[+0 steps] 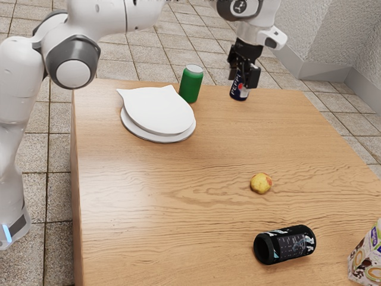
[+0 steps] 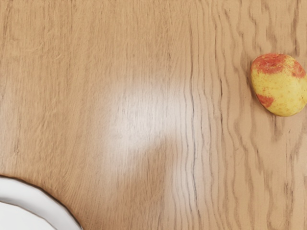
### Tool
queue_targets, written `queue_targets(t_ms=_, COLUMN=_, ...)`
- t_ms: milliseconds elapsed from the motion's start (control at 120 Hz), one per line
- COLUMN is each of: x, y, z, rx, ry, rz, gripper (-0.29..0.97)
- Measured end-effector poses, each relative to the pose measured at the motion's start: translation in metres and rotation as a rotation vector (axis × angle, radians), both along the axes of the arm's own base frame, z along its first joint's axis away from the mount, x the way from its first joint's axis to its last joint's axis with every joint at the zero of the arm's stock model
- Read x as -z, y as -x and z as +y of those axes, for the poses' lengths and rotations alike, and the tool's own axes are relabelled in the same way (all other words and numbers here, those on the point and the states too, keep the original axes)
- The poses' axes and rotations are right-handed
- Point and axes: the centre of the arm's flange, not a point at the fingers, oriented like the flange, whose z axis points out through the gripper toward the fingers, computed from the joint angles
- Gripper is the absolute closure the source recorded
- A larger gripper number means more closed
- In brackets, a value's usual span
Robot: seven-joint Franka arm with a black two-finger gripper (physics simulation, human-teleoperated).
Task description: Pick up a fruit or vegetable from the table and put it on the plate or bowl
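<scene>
A small yellow apple with red patches lies on the wooden table toward the exterior view's right. In the wrist view the same apple sits off to one side of my hand, not beneath it. Two stacked white plates rest at the table's back left, and a curve of their rim shows in the wrist view. My gripper hangs high over the table between the plates and the apple. Its black fingers stand apart, open and holding nothing.
Just beside the plates stands a green can. A blue and red can stands at the back edge, seen behind my fingers. A black can lies on its side near the front. A printed carton is at the front right corner.
</scene>
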Motion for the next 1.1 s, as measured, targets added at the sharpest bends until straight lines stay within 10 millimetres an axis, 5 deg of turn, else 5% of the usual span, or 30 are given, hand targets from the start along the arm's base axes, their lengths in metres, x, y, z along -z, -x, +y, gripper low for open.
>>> queue_targets(t_ms=267, x=-0.003, y=0.001, z=-0.006, rx=0.021, ry=0.013, rz=-0.007, gripper=0.01)
queue_targets(t_ms=642, x=0.109, y=-0.069, z=-0.071, rx=0.188, ry=0.107, rz=0.009, gripper=0.01)
queue_targets(t_ms=908, x=0.182, y=-0.097, z=-0.1, rx=0.281, ry=0.135, rz=0.032, gripper=0.01)
queue_targets(t_ms=1100, x=0.209, y=-0.101, z=-0.112, rx=0.331, ry=0.147, rz=0.04, gripper=0.01)
